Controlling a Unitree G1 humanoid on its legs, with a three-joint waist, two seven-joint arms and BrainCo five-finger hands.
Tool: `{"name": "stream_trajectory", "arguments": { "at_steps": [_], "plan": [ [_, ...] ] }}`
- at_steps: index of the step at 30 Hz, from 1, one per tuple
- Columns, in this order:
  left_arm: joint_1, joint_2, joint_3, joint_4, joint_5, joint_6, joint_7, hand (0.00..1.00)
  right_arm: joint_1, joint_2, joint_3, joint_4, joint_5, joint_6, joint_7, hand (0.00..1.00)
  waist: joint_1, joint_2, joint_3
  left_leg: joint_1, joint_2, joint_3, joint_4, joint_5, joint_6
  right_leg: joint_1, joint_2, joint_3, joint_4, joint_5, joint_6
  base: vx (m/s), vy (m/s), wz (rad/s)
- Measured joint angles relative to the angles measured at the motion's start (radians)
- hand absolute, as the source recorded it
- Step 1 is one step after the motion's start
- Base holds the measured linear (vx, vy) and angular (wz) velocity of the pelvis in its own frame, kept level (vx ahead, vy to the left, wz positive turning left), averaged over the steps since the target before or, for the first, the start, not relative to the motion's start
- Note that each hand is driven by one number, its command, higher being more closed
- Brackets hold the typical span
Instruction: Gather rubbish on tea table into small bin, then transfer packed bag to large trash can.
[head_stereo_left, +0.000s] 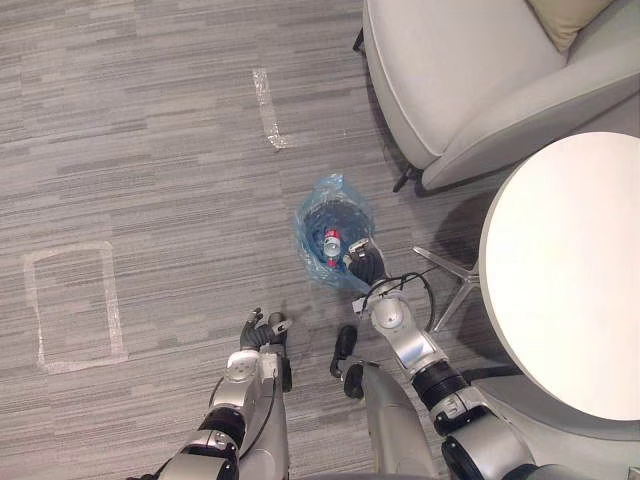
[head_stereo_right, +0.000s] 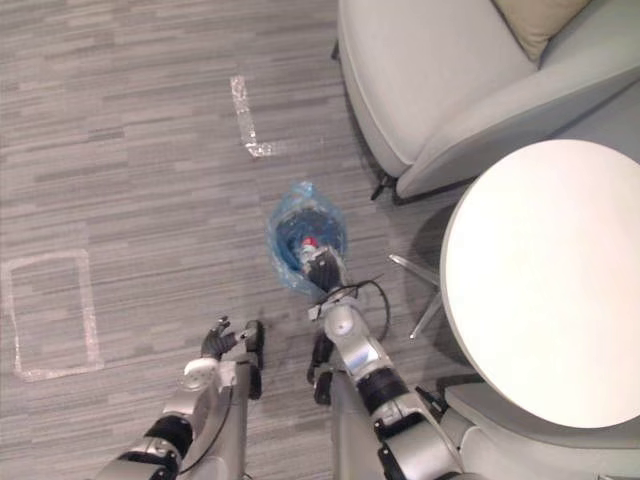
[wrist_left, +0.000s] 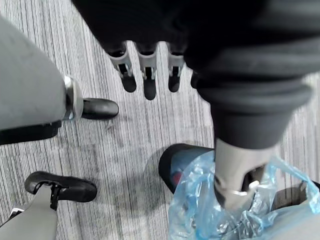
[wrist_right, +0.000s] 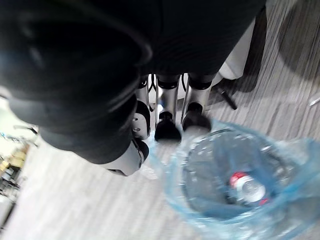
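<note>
1. The small bin (wrist_left: 167, 162), lined with a crinkly translucent blue bag (head_stereo_left: 322, 195), stands on striped grey carpet (head_stereo_left: 150, 150) near the round white tea table (head_stereo_left: 570, 280). A red-capped bottle (head_stereo_left: 332, 238) lies inside.
2. The right hand (head_stereo_left: 365, 262) meets the bag's rim; I cannot tell whether it grips.
3. The left hand (head_stereo_left: 265, 328) hangs relaxed, apart.
4. Probably bagging up; the next move calls for gathering the rim and lifting.

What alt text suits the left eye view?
A blue-bagged bin stands on grey carpet with a bottle inside, the right robot hand at its rim. The left robot hand hangs open nearby; a white table stands at right.
</note>
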Motion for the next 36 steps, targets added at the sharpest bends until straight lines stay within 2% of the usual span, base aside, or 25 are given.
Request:
{"name": "stream_trajectory", "arguments": {
  "at_steps": [4, 8, 10, 14, 18, 23, 36],
  "plan": [
    [-0.043, -0.004, 0.004, 0.002, -0.001, -0.002, 0.018, 0.00, -0.074, -0.001, -0.003, 0.091, -0.049, 0.018, -0.024, 0.00, 0.008, 0.009, 0.007, -0.056, 0.005, -0.006, 0.024, 0.000, 0.000, -0.049, 0.001, -0.004, 0.017, 0.002, -0.001, 0.00, -0.002, -0.01],
    [-0.066, -0.005, 0.006, -0.066, -0.004, -0.020, 0.038, 0.00, -0.175, -0.027, -0.006, 0.163, -0.084, 0.039, -0.056, 0.00, 0.016, 0.048, 0.032, -0.136, 0.007, -0.028, 0.053, -0.002, 0.003, -0.115, -0.002, -0.024, 0.051, 0.000, -0.001, -0.01, -0.001, 0.06],
    [-0.065, -0.005, 0.006, -0.118, -0.018, -0.034, 0.040, 0.00, -0.224, -0.048, -0.008, 0.181, -0.103, 0.048, -0.076, 0.00, 0.034, 0.058, 0.040, -0.189, 0.006, -0.031, 0.075, -0.001, 0.005, -0.171, -0.007, -0.025, 0.078, -0.002, -0.005, -0.01, 0.002, 0.02],
    [-0.058, -0.003, 0.007, -0.183, -0.042, -0.049, 0.052, 0.00, -0.301, -0.087, -0.043, 0.200, -0.106, 0.059, -0.110, 0.00, 0.042, 0.078, 0.069, -0.259, 0.001, -0.039, 0.108, -0.004, 0.009, -0.239, -0.020, -0.031, 0.127, -0.015, -0.010, 0.00, -0.002, 0.05],
    [-0.037, -0.002, 0.006, -0.235, -0.044, -0.054, 0.059, 0.00, -0.342, -0.121, -0.045, 0.202, -0.106, 0.067, -0.128, 0.00, 0.044, 0.081, 0.080, -0.312, -0.004, -0.043, 0.109, -0.003, 0.015, -0.293, -0.029, -0.036, 0.140, -0.020, -0.007, 0.00, -0.002, 0.04],
    [0.005, -0.004, -0.005, -0.261, -0.061, -0.068, 0.059, 0.00, -0.357, -0.120, -0.042, 0.211, -0.106, 0.068, -0.130, 0.00, 0.048, 0.081, 0.080, -0.313, -0.006, -0.041, 0.102, 0.003, 0.009, -0.295, -0.032, -0.037, 0.133, -0.020, -0.008, 0.05, -0.003, 0.02],
    [-0.021, -0.003, -0.036, -0.221, -0.093, -0.090, 0.064, 0.00, -0.397, -0.124, -0.002, 0.334, -0.112, 0.069, -0.136, 0.00, 0.059, 0.080, 0.079, -0.320, -0.010, -0.055, 0.057, 0.011, 0.007, -0.304, -0.031, -0.052, 0.114, -0.022, -0.008, 0.02, -0.008, 0.03]
  ]
}}
